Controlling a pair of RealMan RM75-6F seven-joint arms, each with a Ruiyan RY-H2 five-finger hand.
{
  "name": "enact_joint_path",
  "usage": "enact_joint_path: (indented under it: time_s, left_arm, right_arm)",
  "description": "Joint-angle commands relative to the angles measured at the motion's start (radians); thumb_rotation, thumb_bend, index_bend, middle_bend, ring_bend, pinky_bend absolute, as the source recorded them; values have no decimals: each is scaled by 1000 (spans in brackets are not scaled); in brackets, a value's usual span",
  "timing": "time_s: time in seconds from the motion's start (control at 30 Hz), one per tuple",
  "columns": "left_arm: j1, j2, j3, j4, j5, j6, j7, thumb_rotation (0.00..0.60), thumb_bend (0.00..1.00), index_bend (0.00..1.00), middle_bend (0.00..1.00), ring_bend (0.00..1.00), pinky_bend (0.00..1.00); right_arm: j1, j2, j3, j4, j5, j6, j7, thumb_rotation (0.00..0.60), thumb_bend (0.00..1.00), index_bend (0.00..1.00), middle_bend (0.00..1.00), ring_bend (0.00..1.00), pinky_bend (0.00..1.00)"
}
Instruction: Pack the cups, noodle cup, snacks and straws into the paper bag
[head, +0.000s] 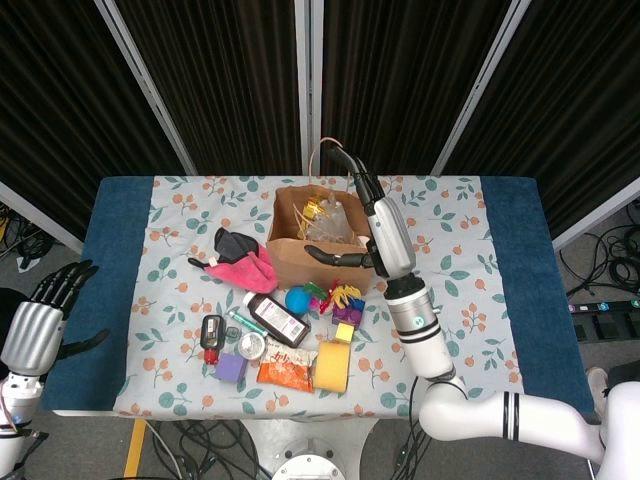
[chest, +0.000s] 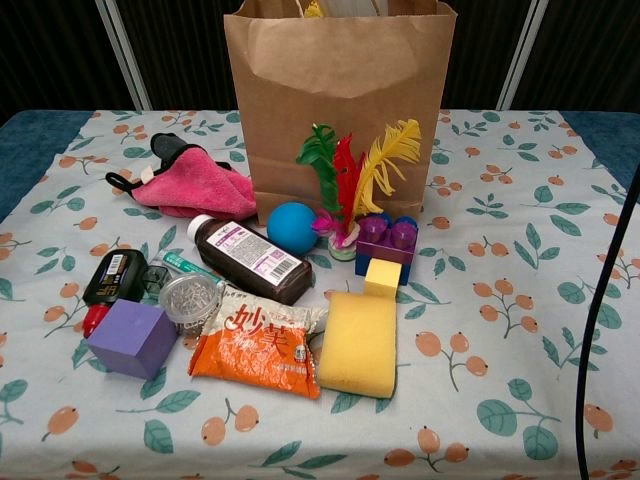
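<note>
The paper bag (head: 312, 262) stands upright a little above the centre of the head view, on the flowered cloth (head: 460, 260), its mouth open to the camera. Inside it lie a gold wrapper (head: 316, 209) and some clear, crinkled packaging (head: 337, 226); what else it holds cannot be made out. In the chest view the bag fills the upper middle of the frame, brown and creased, with its top cut off by the frame edge.

Still on the cloth below the bag is an orange snack packet (chest: 262, 342), lying flat in the lower middle of the chest view, between a purple cube (chest: 132, 337) and a yellow sponge (chest: 359, 341).

The right hand (head: 362, 215) is raised over the bag's right rim, fingers spread and holding nothing; dark fingertips point up past the bag's handle and others trail left across its front edge. Its arm runs down to the lower right of the head view.

The left hand (head: 40, 320) hangs off the table at the lower left edge, fingers loosely fanned and empty.
</note>
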Motion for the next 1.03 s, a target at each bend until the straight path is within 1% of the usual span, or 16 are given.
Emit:
enact_joint_path:
  time_s: [0.03, 0.1, 0.2, 0.23, 0.37, 0.43, 0.47, 0.57, 0.67, 0.73, 0.87, 0.93, 1.03]
  left_arm:
    - [0, 0, 2, -3, 1, -2, 7, 600, 103, 178, 216, 149, 209]
    - [-1, 0, 3, -5, 2, -5, 11, 600, 103, 178, 216, 149, 208]
    - [-3, -1, 5, -9, 3, -10, 19, 600, 103, 178, 216, 149, 208]
    - [-4, 0, 7, -12, 5, -12, 22, 600, 103, 178, 216, 149, 208]
    - [-10, 0, 11, -22, 13, -20, 36, 600, 103, 178, 216, 149, 209]
    - [-13, 1, 13, -31, 18, -24, 45, 600, 103, 178, 216, 149, 208]
    - [-13, 2, 15, -35, 20, -26, 49, 600, 103, 177, 216, 149, 208]
    - [-12, 6, 23, -50, 26, -31, 66, 600, 104, 178, 216, 149, 209]
    - [-7, 12, 31, -63, 32, -29, 87, 600, 104, 177, 216, 149, 208]
    - [-3, 18, 37, -68, 38, -26, 100, 600, 104, 177, 216, 149, 208]
    - [2, 23, 42, -71, 34, -31, 107, 600, 104, 178, 216, 149, 208]
    - [3, 23, 41, -73, 34, -30, 112, 600, 103, 178, 216, 149, 208]
    - [2, 19, 42, -76, 41, -27, 124, 600, 103, 178, 216, 149, 208]
  right_arm:
    - [-33, 101, -73, -50, -179, 40, -97, 600, 0, 0, 82, 0, 0]
    - [-68, 160, -122, -73, -256, 61, -175, 600, 0, 0, 87, 0, 0]
    - [-150, 278, -210, -120, -364, 95, -331, 600, 0, 0, 94, 0, 0]
    - [-193, 330, -250, -143, -396, 110, -395, 600, 0, 2, 95, 0, 0]
    - [-344, 482, -387, -202, -463, 162, -566, 600, 0, 49, 97, 0, 0]
    - [-421, 532, -455, -202, -483, 198, -619, 600, 0, 49, 97, 0, 0]
    - [-452, 544, -480, -192, -489, 216, -637, 600, 0, 49, 95, 0, 0]
    - [-546, 548, -551, -130, -485, 269, -662, 600, 0, 50, 92, 0, 0]
    - [-621, 521, -599, -46, -437, 299, -641, 600, 0, 47, 83, 0, 0]
    - [-659, 499, -613, 19, -392, 309, -595, 600, 0, 32, 70, 0, 0]
    - [-701, 472, -619, 121, -325, 306, -487, 600, 0, 7, 55, 0, 0]
    - [-708, 462, -618, 162, -319, 304, -432, 600, 0, 5, 54, 0, 0]
    - [-712, 445, -611, 217, -337, 314, -355, 600, 0, 4, 54, 0, 0]
